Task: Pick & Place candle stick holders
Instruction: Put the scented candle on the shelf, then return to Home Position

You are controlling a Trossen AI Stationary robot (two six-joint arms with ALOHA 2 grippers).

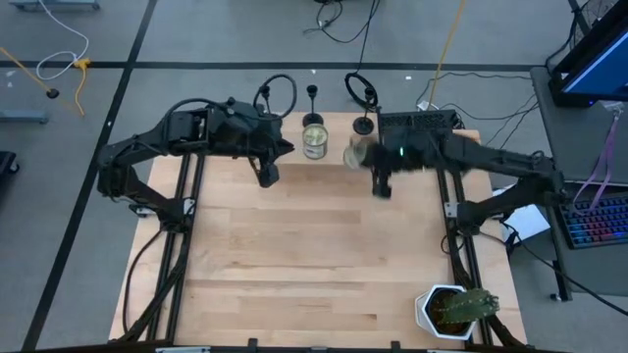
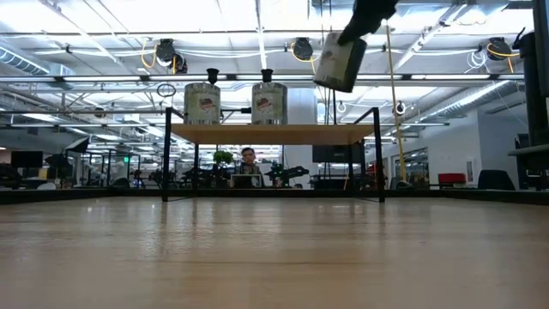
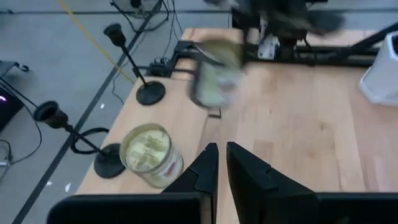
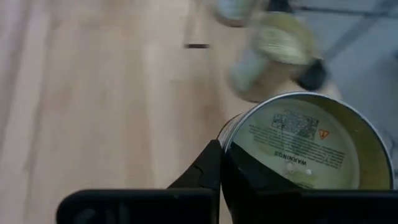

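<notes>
Open-plan robotics lab; strip ceiling lights (image 2: 129, 17), desks with monitors (image 2: 26, 160), floor cables (image 1: 343, 25).

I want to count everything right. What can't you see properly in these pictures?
- Held jar: right gripper hides its side in the right wrist view; its small print is too tiny.
- Second jar: blurred in the right wrist view.
- Holders: stems hidden behind jars in the low view.
- Left gripper, waiting by the far edge: absent from the low view.

Right claw (image 2: 364, 19) up high, gripping tilted jar (image 2: 339, 62); two candle stick holders (image 2: 213, 77) left, below it.
</notes>
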